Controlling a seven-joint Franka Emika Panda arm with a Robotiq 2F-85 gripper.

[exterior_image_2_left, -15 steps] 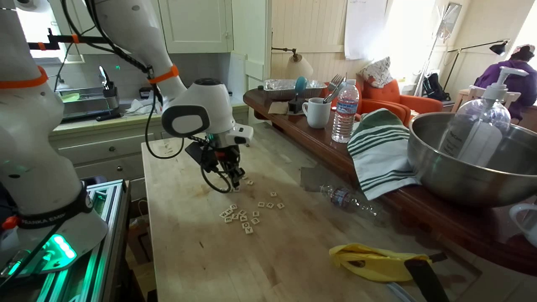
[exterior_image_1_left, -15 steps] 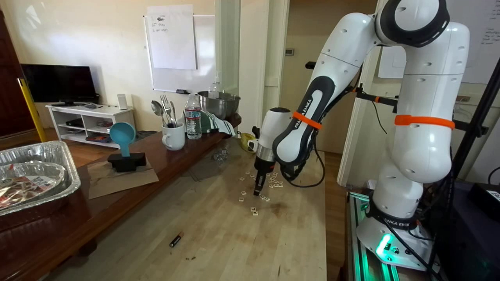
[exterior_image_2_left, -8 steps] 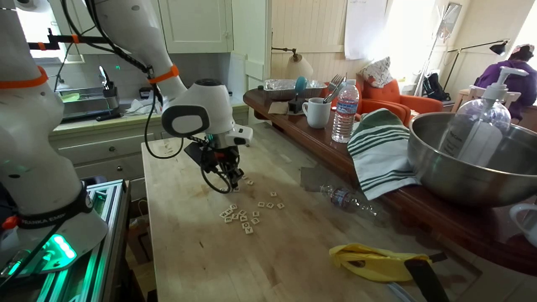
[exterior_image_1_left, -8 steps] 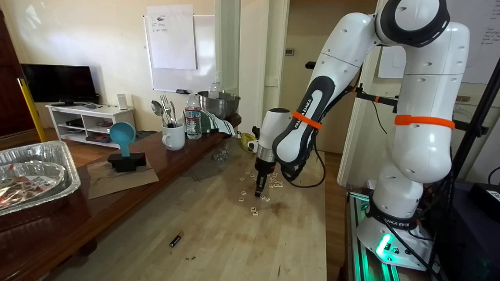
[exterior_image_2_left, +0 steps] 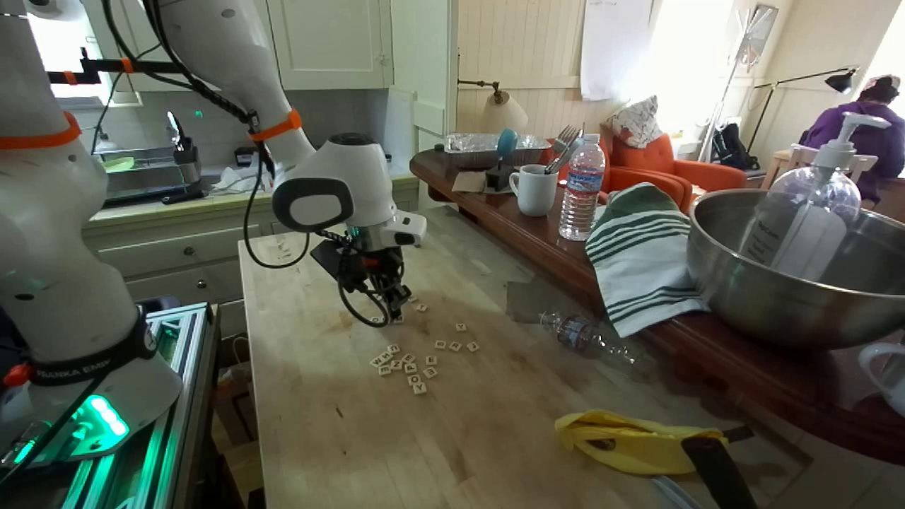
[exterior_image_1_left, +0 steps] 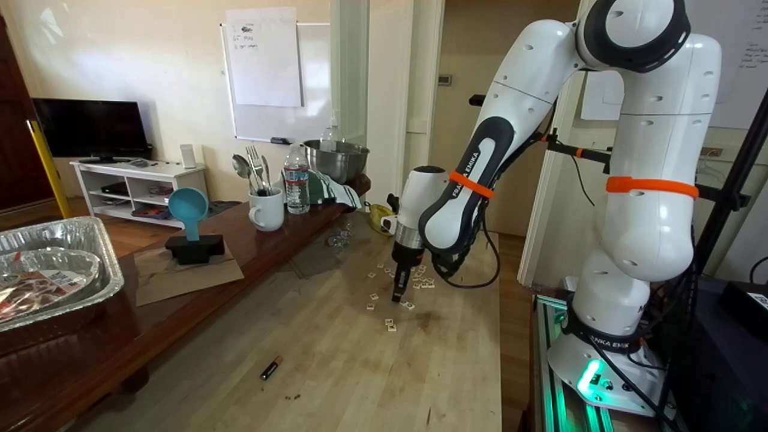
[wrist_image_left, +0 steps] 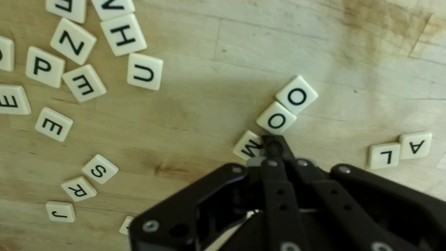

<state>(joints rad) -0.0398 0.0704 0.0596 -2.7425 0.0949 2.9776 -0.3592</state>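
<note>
My gripper (wrist_image_left: 273, 137) is shut, fingertips together and nothing visible between them, pointing down at a wooden table. White letter tiles lie flat around it. In the wrist view the tips partly cover an M tile (wrist_image_left: 246, 145) and end just below an O tile (wrist_image_left: 277, 119); whether they touch either I cannot tell. A second O tile (wrist_image_left: 297, 96) adjoins the first. An L tile (wrist_image_left: 384, 156) and an A tile (wrist_image_left: 415, 145) lie side by side to the right. Leftward are a U tile (wrist_image_left: 145, 71), an S tile (wrist_image_left: 100, 169), an R tile (wrist_image_left: 79, 188) and several more.
A battery (exterior_image_1_left: 271, 368) lies on the table. An empty plastic bottle (exterior_image_2_left: 576, 332) and a yellow bag (exterior_image_2_left: 629, 442) rest near the raised dark wood counter (exterior_image_1_left: 198, 315). That counter carries a mug of cutlery (exterior_image_2_left: 535, 191), a water bottle (exterior_image_2_left: 583, 187) and a metal bowl (exterior_image_2_left: 778, 297).
In both exterior views the shut gripper's tips have shifted very slightly over the tiles during the last second. No tile in those views has clearly moved.
</note>
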